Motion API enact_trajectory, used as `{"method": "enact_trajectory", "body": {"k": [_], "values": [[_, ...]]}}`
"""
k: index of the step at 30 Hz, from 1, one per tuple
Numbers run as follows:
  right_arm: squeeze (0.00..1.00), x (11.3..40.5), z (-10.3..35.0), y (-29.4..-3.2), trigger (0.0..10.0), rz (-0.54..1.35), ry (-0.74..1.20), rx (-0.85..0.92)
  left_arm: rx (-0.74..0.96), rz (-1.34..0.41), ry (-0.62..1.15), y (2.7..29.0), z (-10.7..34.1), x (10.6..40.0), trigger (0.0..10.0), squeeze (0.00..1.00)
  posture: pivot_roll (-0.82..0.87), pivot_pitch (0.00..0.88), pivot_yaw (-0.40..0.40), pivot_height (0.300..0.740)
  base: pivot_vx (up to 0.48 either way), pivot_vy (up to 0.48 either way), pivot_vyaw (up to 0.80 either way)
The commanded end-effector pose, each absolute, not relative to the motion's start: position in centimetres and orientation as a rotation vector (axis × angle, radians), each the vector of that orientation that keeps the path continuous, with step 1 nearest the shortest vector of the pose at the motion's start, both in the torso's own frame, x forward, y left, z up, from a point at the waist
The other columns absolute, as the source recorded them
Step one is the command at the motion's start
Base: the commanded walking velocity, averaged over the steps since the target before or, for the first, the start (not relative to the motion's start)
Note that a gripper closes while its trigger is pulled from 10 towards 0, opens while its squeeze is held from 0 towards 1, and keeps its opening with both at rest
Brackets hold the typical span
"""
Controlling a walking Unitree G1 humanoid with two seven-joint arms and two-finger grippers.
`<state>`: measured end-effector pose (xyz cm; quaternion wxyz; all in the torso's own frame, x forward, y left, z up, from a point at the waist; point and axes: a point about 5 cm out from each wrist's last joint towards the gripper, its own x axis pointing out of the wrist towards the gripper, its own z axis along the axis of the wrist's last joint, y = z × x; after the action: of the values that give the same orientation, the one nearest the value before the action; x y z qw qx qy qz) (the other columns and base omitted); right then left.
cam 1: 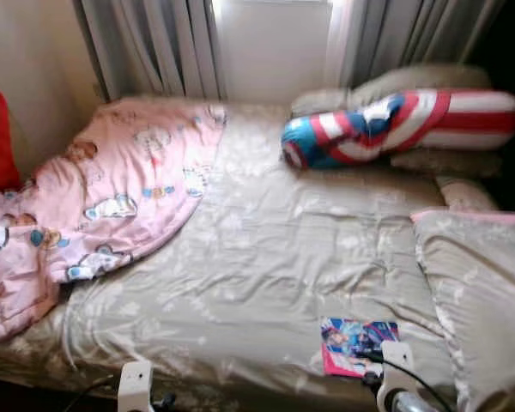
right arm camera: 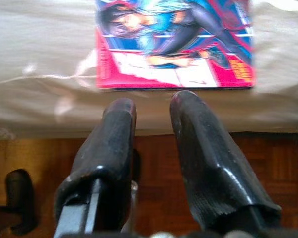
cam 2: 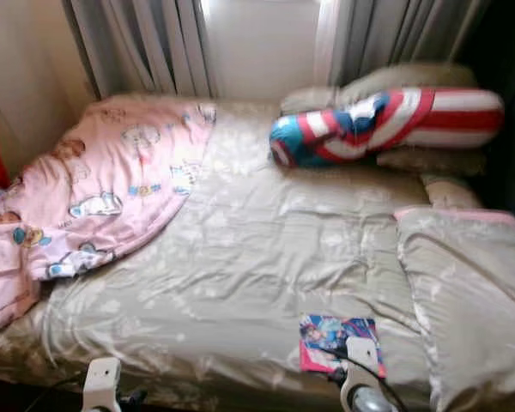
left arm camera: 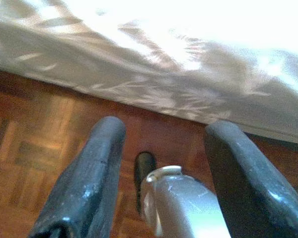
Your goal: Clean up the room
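Plainly, the thing nearest to hand is the comic book [right arm camera: 174, 42], lying flat on the bed [cam 1: 266, 257] close to its near edge. It sits just ahead of the right gripper [right arm camera: 151, 106], slightly beyond the fingertips and a little toward the outer side, with its long axis running across the gripper's line of reach rather than along it. The right gripper holds nothing; its fingers stand slightly parted with a narrow gap, poised over the wooden floor [right arm camera: 35, 153] just short of the mattress edge. The left gripper [left arm camera: 164, 131] is released, fingers well spread and empty, low beside the bed and far from the book. So the right arm is clearly the nearer one, and my guess is that it must reach forward and up over the edge to take the book by its near side.
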<state>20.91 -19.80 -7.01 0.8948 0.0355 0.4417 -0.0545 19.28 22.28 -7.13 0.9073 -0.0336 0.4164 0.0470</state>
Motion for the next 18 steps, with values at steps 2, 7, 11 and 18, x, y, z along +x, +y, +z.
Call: {"method": "enact_trajectory", "body": {"k": [2,7,11,18], "values": [[0.0,21.37,-6.85,-19.06,10.0,-0.102,0.9,0.091,-0.054,0.113,0.894,23.0,-7.4,18.51,10.0,0.0,-0.03,0.0,-0.016,0.74,0.0,0.431,0.0],[0.0,21.43,-6.81,-19.02,10.0,-0.106,0.892,0.104,-0.054,0.114,0.894,23.03,-7.38,18.55,10.0,0.0,-0.03,0.0,-0.015,0.74,0.0,0.431,0.0],[0.0,21.51,-6.76,-18.99,10.0,-0.108,0.885,0.111,-0.055,0.116,0.892,23.04,-7.35,18.61,10.0,0.0,-0.03,0.0,-0.015,0.74,0.0,0.431,0.0],[0.0,21.77,-6.61,-18.93,10.0,-0.116,0.874,0.123,-0.056,0.116,0.887,23.08,-7.22,18.84,10.0,0.0,-0.03,0.002,-0.007,0.74,0.0,0.43,0.0]]}}
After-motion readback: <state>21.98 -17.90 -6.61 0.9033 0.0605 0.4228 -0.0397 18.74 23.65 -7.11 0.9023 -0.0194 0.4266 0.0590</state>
